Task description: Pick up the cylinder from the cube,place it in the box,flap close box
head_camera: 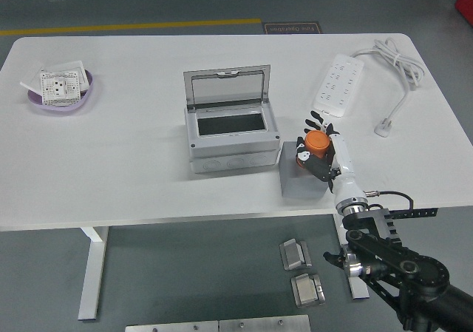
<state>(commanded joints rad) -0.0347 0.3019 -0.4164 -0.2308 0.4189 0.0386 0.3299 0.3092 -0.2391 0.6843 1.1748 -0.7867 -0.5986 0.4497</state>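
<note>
Orange plastic cylinder (316, 143) sits within my open right hand (319, 153), the black-and-white fingers not yet curled round its body; grip looks still open around it. Whether its base touches the grey cube (298, 171) or is just clear, I cannot tell from the head view. The cube stands just beside the grey rectangular box (231, 154), on its right, near the table's front edge.

Box lid (227, 86) stands upright at the rear, hinged open; the dark cavity is exposed and looks unoccupied. Left arm not in view, so 1 hand does all of this.

My plan for the step: close the fingers round the cylinder first, then lift straight up, enough to clear the cube top without dragging it. Then carry left and slightly away over the box opening. Keep the cylinder upright; the hand is near its upper part, so a tilt seems possible. Lower inside the rim before releasing, not from height. Watch the wrist against the box's right wall.

White power strip (337, 86) and its cord lie well apart, behind the hand. Purple dish (63, 99) far left, irrelevant.
</note>
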